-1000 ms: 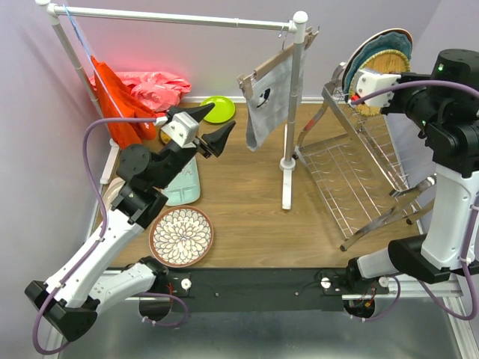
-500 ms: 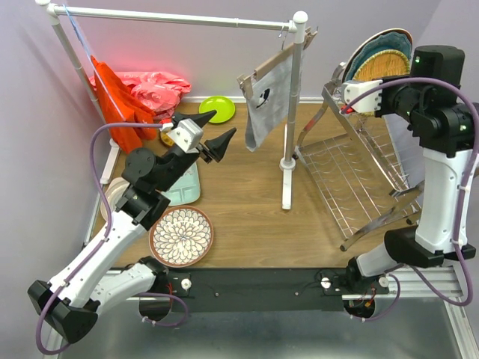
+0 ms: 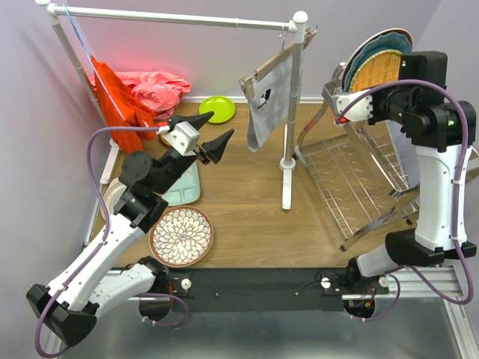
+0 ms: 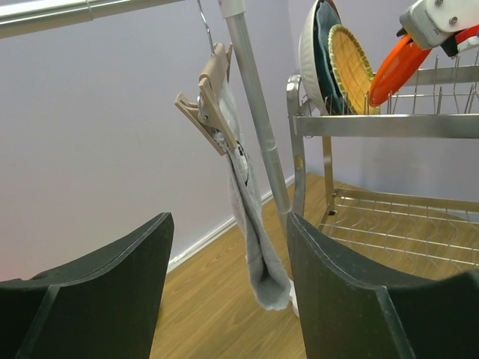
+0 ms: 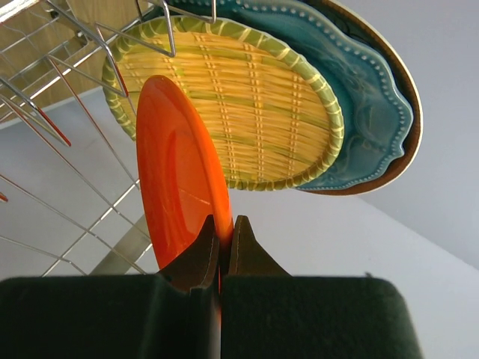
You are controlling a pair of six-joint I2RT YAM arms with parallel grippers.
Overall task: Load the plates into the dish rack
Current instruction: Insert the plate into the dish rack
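Three plates (image 5: pixel 247 97) in rack (image 4: pixel 374 125), right fingers (image 5: pixel 251 256) pinching orange plate (image 5: pixel 176 187), left fingers (image 4: pixel 105 284) spread, empty.

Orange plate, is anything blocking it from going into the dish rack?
Nothing visible blocks it. The right gripper pinches the orange plate by its rim, right beside the woven yellow plate, with only the dish rack and its bare tines near it.

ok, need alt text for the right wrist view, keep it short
The right pincer is shut on the rim of an upright orange plate. Behind it, a woven yellow plate and a teal scalloped plate stand close together in the dish rack, whose thin wire tines cross the upper left.
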